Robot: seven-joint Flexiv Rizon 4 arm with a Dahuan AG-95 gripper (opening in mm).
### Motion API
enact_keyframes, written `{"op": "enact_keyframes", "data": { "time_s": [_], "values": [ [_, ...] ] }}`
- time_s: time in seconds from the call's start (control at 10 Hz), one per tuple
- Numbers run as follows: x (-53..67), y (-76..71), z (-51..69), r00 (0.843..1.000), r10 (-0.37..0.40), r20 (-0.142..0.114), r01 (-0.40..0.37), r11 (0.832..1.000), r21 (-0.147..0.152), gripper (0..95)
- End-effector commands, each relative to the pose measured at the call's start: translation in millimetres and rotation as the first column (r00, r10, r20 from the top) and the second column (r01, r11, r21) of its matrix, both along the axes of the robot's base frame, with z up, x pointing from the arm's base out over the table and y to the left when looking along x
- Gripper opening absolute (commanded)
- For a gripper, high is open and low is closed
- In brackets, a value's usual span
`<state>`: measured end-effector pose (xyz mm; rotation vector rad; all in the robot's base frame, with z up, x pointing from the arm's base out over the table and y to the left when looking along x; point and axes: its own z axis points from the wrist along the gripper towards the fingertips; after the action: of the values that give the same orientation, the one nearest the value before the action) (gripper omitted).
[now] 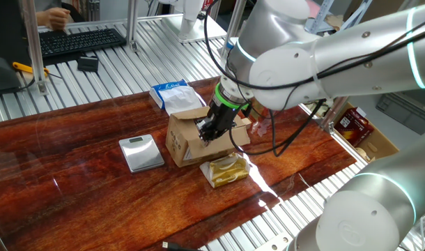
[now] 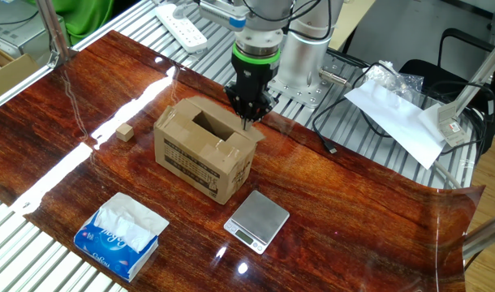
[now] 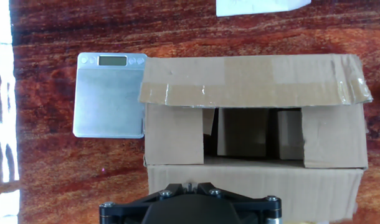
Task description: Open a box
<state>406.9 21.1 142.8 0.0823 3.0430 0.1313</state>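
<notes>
The box (image 3: 252,81) is a small brown cardboard carton in the middle of the table; it also shows as the box (image 1: 188,143) and the box (image 2: 200,154), with a printed label on one side. Its top is partly open: one long taped flap is folded outward, two short flaps lean inward, and a dark opening (image 3: 240,134) shows between them. My gripper (image 3: 189,185) is shut, fingertips together, right over the other long flap at the box's edge. From the side, my gripper (image 2: 249,122) points down at that flap, and my gripper (image 1: 207,132) touches the box top. Nothing sits between the fingers.
A silver scale (image 3: 109,93) lies close beside the box. A blue-and-white tissue packet (image 2: 122,235), a yellow wrapped packet (image 1: 228,169) and a small wooden block (image 2: 124,132) lie around it. White papers (image 2: 393,113) and cables lie beside the arm's base.
</notes>
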Motion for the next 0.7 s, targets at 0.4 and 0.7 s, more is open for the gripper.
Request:
{"op": "enact_keyframes", "data": {
  "time_s": [0.4,0.7],
  "values": [
    [13.8,-4.9,22.8,0.999,0.029,-0.018,-0.029,0.999,-0.016,0.0],
    [25.4,-10.7,30.6,0.998,0.054,-0.023,-0.055,0.998,-0.026,0.0]
  ]
}}
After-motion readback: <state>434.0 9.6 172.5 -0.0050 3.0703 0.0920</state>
